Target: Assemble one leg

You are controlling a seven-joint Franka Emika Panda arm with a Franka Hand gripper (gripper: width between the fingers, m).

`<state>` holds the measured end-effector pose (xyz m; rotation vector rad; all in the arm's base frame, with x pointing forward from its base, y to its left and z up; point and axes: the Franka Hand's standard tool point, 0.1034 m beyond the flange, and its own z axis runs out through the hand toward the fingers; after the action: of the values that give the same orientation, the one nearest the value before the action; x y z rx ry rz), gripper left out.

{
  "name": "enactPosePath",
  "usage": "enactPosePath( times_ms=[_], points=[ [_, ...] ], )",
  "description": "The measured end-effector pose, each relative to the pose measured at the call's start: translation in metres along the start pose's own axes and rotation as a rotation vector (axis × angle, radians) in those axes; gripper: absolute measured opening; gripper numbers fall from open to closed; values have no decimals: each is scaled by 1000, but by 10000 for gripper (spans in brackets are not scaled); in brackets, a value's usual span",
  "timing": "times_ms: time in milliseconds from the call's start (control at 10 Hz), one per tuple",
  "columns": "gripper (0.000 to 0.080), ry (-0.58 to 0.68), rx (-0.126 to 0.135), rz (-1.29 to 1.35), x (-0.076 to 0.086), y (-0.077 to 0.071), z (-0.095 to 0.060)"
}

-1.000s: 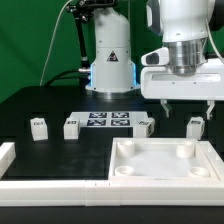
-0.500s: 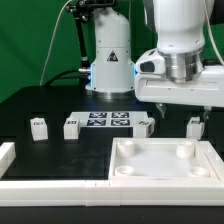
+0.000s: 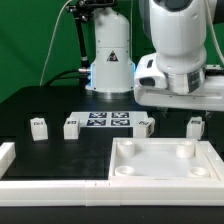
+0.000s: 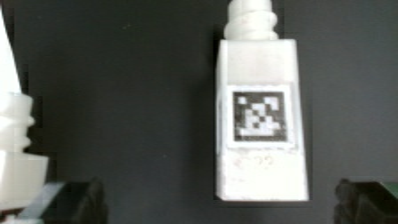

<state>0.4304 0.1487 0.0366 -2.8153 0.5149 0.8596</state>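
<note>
Several small white legs with black-and-white tags stand on the black table: one (image 3: 195, 126) at the exterior view's right, one (image 3: 145, 123) beside the marker board, and two more (image 3: 70, 126) (image 3: 38, 125) at the left. My gripper (image 3: 188, 106) hangs open and empty just above the right leg. In the wrist view that leg (image 4: 262, 110) lies lengthwise, its near end between my dark fingertips (image 4: 71, 200); the gripper (image 4: 217, 205) touches nothing. Another leg (image 4: 15, 140) shows at the picture's edge.
The large white square panel (image 3: 165, 172) with round corner sockets lies in front of the legs. The marker board (image 3: 105, 120) lies between the legs. A white raised border (image 3: 20, 165) runs along the table's front left. The robot base (image 3: 110, 60) stands behind.
The arm's wrist and hand have shifted a little toward the exterior view's left over the right leg. The legs and panel have not moved.
</note>
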Motion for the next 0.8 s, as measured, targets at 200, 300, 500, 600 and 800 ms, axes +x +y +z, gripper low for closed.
enactPosePath(
  times_ms=[200, 300, 500, 600, 800],
  points=[
    [649, -167, -21, 8, -7, 2, 6],
    [649, -204, -26, 7, -6, 0, 8],
    [649, -242, -38, 10, -7, -3, 17],
    [649, -243, -42, 8, -8, -5, 19],
    [649, -247, -50, 3, -12, -9, 24]
  ],
)
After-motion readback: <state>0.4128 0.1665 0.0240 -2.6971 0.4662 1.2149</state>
